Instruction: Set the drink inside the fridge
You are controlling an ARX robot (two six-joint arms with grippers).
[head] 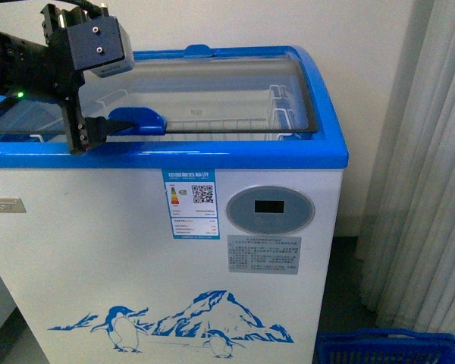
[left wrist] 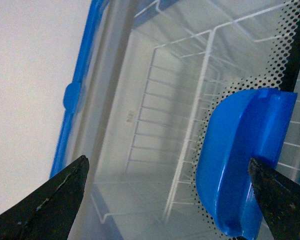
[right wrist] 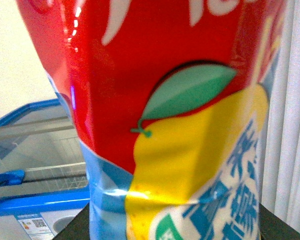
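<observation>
The drink [right wrist: 175,125] fills the right wrist view, so its top and bottom are cut off. In the front view the fridge [head: 98,258] runs off the left edge, its sticker words are too small to read, and only the top of the blue basket [head: 387,347] shows.

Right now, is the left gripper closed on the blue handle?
No, the left gripper is open wide, its fingers far apart, with the handle lying between them, close to only one.
</observation>
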